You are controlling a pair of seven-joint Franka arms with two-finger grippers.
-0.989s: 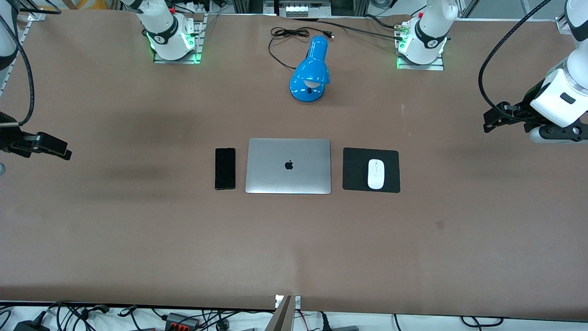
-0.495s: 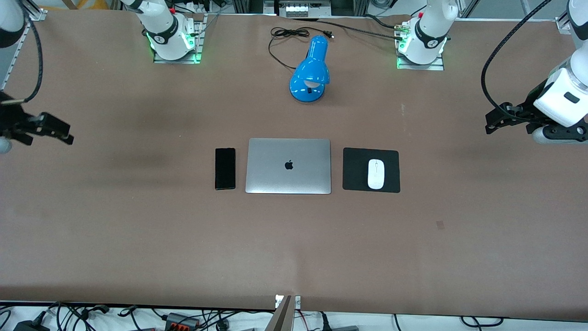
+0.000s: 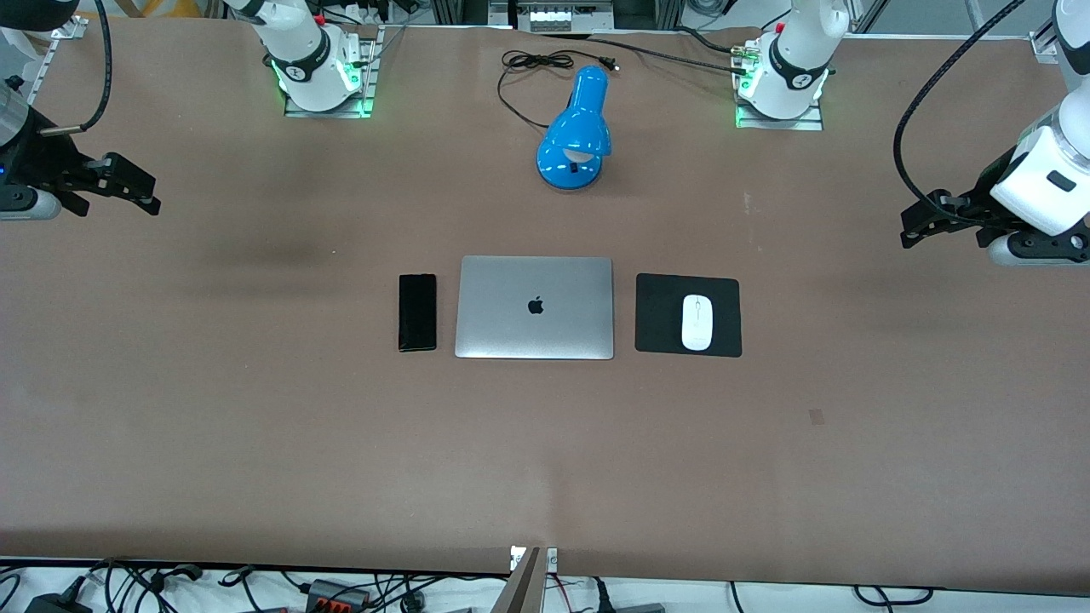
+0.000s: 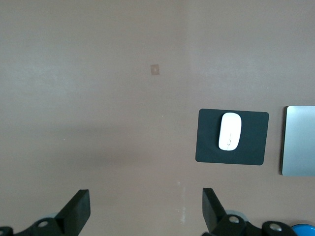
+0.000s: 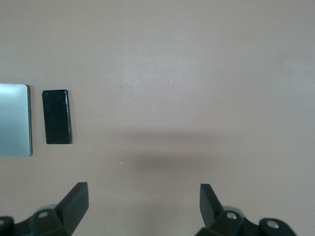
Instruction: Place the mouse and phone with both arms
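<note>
The white mouse (image 3: 697,322) lies on a black square pad (image 3: 660,315) beside a closed silver laptop (image 3: 535,307), toward the left arm's end; it also shows in the left wrist view (image 4: 230,131). The black phone (image 3: 417,312) lies flat beside the laptop, toward the right arm's end, and shows in the right wrist view (image 5: 56,116). My left gripper (image 3: 913,230) is open and empty, up over bare table at the left arm's end. My right gripper (image 3: 136,191) is open and empty, up over bare table at the right arm's end.
A blue desk lamp (image 3: 576,132) with a black cord (image 3: 528,64) lies between the arm bases, farther from the front camera than the laptop. Brown table (image 3: 545,460) spreads around the laptop group. A small pale patch (image 3: 816,416) marks the table nearer the camera than the pad.
My right gripper has swung level toward the arm bases' side of the table. My left gripper has stayed still. Phone, mouse and laptop have not moved.
</note>
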